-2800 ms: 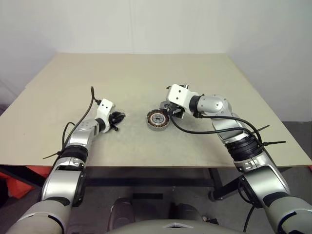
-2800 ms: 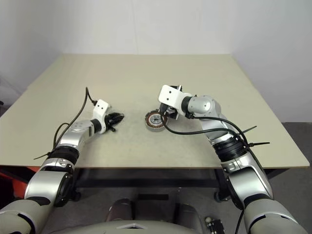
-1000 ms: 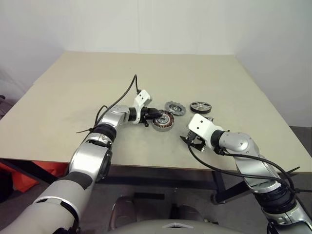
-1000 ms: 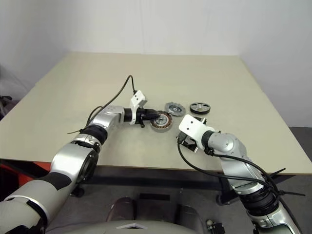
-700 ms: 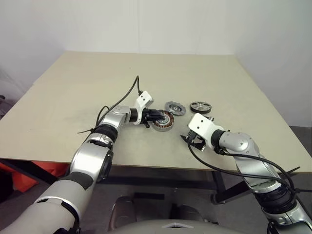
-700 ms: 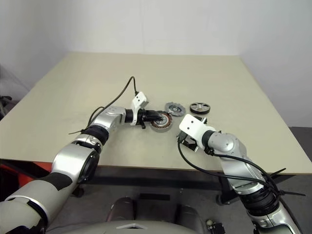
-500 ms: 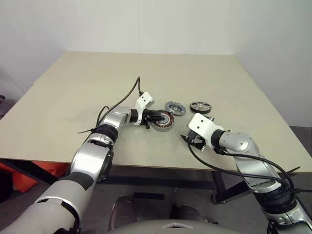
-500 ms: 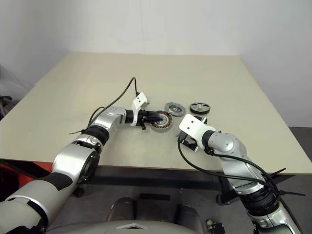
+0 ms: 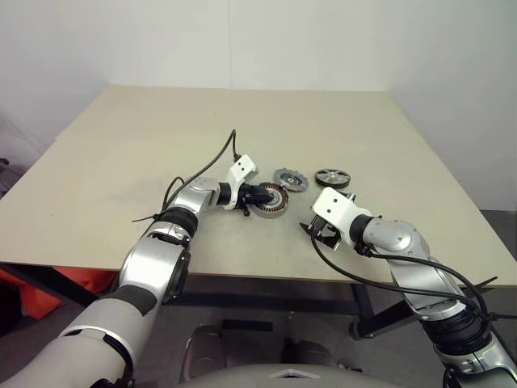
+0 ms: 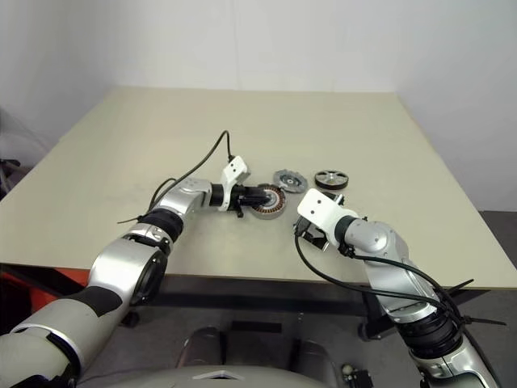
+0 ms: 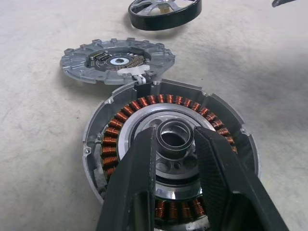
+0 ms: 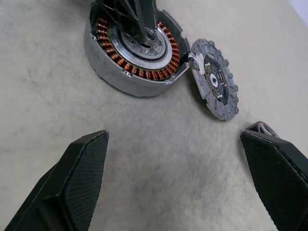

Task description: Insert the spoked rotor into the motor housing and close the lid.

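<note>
Motor housing [image 11: 168, 159] hub sits between left gripper [image 11: 174, 144] fingers.

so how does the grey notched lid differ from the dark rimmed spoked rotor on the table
The flat grey notched-edge metal lid is thin and solid, with a small centre hole; the dark-rimmed spoked rotor is thicker, with open gaps between its silver spokes. The lid lies right beside the copper-wound silver motor housing; the rotor lies farther off. Both are round and rest on the table.
</note>
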Robot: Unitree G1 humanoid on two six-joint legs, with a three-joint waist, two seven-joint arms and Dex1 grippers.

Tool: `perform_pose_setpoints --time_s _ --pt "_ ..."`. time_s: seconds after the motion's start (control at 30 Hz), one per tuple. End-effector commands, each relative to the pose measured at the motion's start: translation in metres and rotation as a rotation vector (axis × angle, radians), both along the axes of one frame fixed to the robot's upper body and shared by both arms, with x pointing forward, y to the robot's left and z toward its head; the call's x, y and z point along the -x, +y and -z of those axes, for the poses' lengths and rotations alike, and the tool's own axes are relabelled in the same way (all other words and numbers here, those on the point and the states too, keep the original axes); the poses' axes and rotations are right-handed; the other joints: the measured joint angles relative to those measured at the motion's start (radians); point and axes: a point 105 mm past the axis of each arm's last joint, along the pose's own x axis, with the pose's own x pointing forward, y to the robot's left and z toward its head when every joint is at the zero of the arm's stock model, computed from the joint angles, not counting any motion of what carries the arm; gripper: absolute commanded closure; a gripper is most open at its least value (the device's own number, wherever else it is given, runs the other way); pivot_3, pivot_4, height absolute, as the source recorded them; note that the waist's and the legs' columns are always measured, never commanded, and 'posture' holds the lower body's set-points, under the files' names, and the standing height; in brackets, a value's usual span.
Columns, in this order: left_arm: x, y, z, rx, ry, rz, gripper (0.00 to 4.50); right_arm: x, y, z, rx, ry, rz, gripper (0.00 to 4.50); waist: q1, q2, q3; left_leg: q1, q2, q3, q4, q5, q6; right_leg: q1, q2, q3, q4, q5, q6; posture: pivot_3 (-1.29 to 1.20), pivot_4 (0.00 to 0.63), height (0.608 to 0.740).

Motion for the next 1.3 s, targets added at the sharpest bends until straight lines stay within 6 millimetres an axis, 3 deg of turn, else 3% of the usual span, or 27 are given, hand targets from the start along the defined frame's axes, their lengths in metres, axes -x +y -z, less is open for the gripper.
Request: perform_pose_setpoints --time_s 0.03,0.3,0.5,0.63,0.9,1.03,1.13,1.3 --pt "-0.007 0.001 -0.011 -0.009 -0.058 -0.015 2.33 -0.004 0.000 -0.011 -0.004 -0.046 0.001 0.00 0.000 0.000 0.000 0.000 0.000 0.000 0.000 0.000 0.000 0.000 0.000 0.000 0.000 0.000 0.000 0.00 0.000 0.740" --pt "-0.015 0.008 -0.022 0.033 -0.082 -0.066 2.33 -0.011 0.001 -0.018 -0.014 -0.074 -0.001 0.00 -0.001 0.000 0.000 0.000 0.000 0.000 0.000 0.000 0.000 0.000 0.000 0.000 0.000 0.000 0.000 0.00 0.000 0.740" --pt "-0.025 0.028 -0.042 0.131 -0.109 -0.154 2.33 -0.027 0.008 -0.032 -0.057 -0.126 0.001 0.00 -0.003 0.000 0.000 0.000 0.000 0.000 0.000 0.000 0.000 0.000 0.000 0.000 0.000 0.000 0.000 0.00 0.000 0.740" --pt "-0.026 0.047 -0.040 0.145 -0.118 -0.209 2.30 -0.040 0.018 -0.037 -0.092 -0.143 -0.022 0.90 -0.003 0.000 0.000 0.000 0.000 0.000 0.000 0.000 0.000 0.000 0.000 0.000 0.000 0.000 -0.001 0.00 0.000 0.740" --pt "-0.019 0.073 -0.028 0.147 -0.107 -0.276 2.30 -0.055 0.051 -0.020 -0.128 -0.078 -0.109 3.79 -0.004 0.001 0.000 -0.002 0.000 0.000 -0.001 0.000 0.000 -0.002 0.000 -0.001 0.000 0.000 -0.001 0.00 0.000 0.740" --pt "-0.014 0.077 -0.023 0.152 -0.100 -0.299 2.30 -0.060 0.058 -0.009 -0.098 -0.064 -0.147 3.79 -0.006 0.001 0.000 -0.002 0.000 0.000 0.000 0.000 0.000 -0.002 0.000 -0.001 0.001 0.000 -0.001 0.00 0.000 0.740" --pt "-0.009 0.077 -0.019 0.150 -0.096 -0.300 2.30 -0.065 0.062 -0.006 -0.097 -0.060 -0.166 4.46 -0.009 0.001 0.000 -0.002 0.000 0.000 0.000 0.000 0.000 -0.002 0.000 -0.001 0.001 0.000 -0.001 0.00 0.000 0.740" --pt "-0.005 0.080 -0.016 0.147 -0.090 -0.315 2.30 -0.072 0.068 -0.003 -0.088 -0.063 -0.183 4.46 -0.015 0.001 0.000 -0.002 0.001 0.000 -0.001 0.000 -0.001 -0.003 0.000 -0.001 0.001 0.000 -0.001 0.00 0.000 0.740"
